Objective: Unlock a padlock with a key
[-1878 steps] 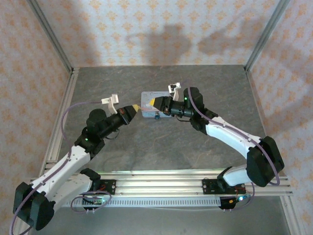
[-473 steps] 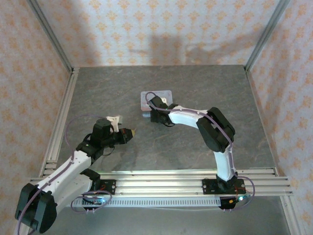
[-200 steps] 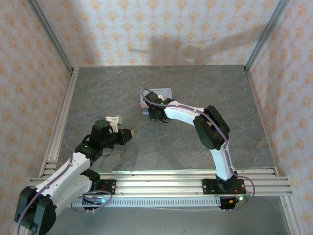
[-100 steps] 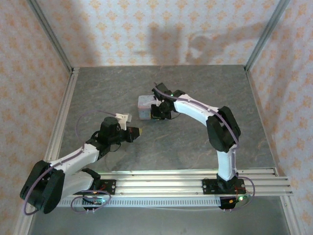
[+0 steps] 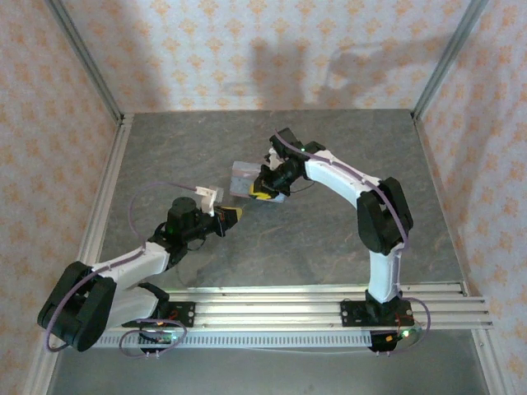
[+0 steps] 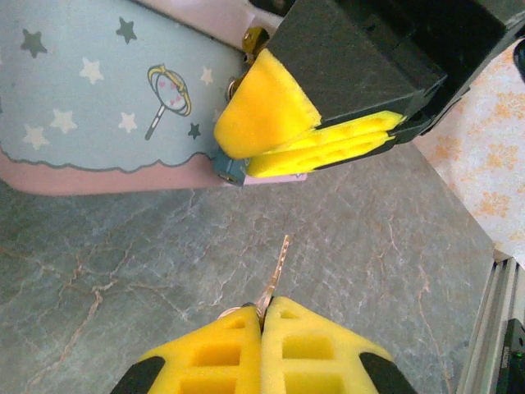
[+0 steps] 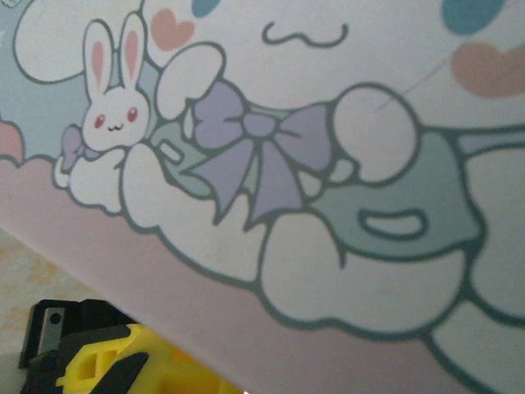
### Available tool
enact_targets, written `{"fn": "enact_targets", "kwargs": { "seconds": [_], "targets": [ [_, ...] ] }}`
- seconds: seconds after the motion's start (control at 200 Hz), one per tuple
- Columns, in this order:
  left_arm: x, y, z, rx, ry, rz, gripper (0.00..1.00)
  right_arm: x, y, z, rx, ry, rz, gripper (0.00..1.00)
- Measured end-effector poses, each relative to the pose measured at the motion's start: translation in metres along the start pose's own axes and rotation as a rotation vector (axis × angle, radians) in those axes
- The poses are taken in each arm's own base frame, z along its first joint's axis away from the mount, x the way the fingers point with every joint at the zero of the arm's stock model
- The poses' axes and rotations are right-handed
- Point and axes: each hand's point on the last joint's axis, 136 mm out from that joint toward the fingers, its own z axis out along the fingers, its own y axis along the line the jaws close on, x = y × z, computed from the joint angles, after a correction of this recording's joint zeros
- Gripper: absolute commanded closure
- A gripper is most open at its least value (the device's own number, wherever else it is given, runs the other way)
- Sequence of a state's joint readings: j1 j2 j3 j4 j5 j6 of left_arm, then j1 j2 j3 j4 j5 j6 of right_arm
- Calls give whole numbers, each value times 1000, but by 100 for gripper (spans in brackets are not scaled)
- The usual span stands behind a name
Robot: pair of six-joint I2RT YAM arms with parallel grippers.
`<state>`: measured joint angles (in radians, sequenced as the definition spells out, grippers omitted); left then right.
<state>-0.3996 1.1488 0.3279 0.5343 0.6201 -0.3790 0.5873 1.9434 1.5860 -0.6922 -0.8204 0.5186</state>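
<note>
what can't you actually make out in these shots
padlock: left wrist view, mostly covered by the right gripper, jaws closed around it; keyhole and shackle hidden.
key: its head is buried between the jaws of the left gripper; teeth too thin to read.
tin: right wrist view, edges cut off by the frame.
top view: padlock and key too small.
</note>
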Motion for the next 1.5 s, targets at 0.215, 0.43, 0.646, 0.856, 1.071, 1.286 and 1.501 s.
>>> {"fn": "enact_targets", "kwargs": {
  "seconds": [0.215, 0.43, 0.646, 0.856, 1.071, 1.286, 1.501],
  "targets": [
    [-5, 2, -1, 3, -19, 25, 100, 3, 7, -7, -51, 30, 29, 100],
    [3, 7, 6, 13, 11, 10, 100, 8, 13, -9, -77, 50, 46, 100],
    [-1, 5, 11, 31, 9, 12, 100, 8, 14, -10, -83, 55, 57, 100],
    [-14, 1, 14, 43, -17, 23, 100, 8, 14, -10, -84, 55, 61, 100],
    [-12, 5, 20, 37, -6, 13, 100, 8, 15, -10, -86, 54, 68, 100],
    [-9, 9, 23, 33, 3, 0, 100, 8, 16, -10, -90, 54, 70, 100],
    [-10, 9, 23, 28, -5, 0, 100, 8, 16, -10, -90, 53, 69, 100]
  ]
}}
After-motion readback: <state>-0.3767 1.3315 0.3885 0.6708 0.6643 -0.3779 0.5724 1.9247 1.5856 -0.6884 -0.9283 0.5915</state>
